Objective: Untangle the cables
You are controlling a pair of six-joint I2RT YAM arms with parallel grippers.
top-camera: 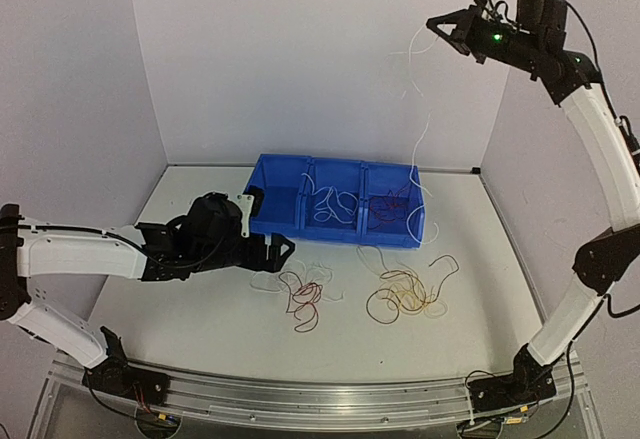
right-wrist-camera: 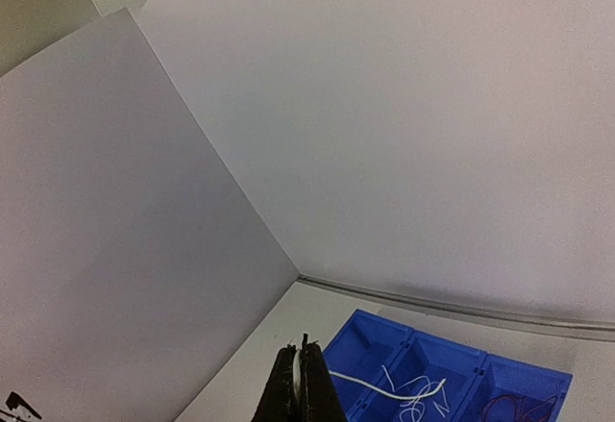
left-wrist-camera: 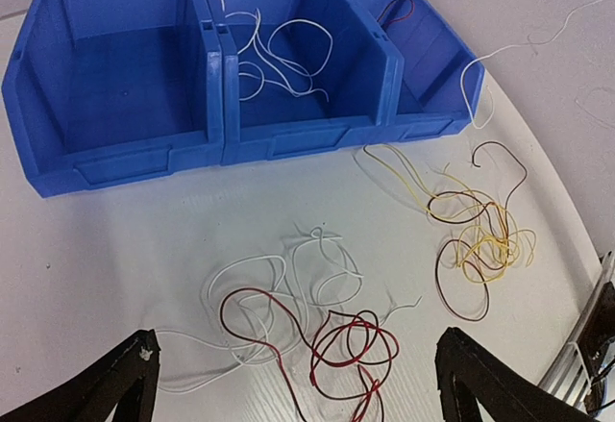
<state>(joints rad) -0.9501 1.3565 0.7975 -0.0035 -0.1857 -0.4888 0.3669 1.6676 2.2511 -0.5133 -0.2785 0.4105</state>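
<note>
White cable (top-camera: 429, 119) hangs vertically from pinched right claw (top-camera: 437, 29); left claw (left-wrist-camera: 298, 345) gaping, empty

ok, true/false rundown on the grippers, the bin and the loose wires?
1. The right gripper is shut on a white wire. True.
2. The left gripper grips a red wire. False: it is open above the white-and-red tangle, holding nothing.
3. The middle compartment of the bin holds white wires. True.
4. The yellow wires are in the bin. False: they lie on the table.
</note>
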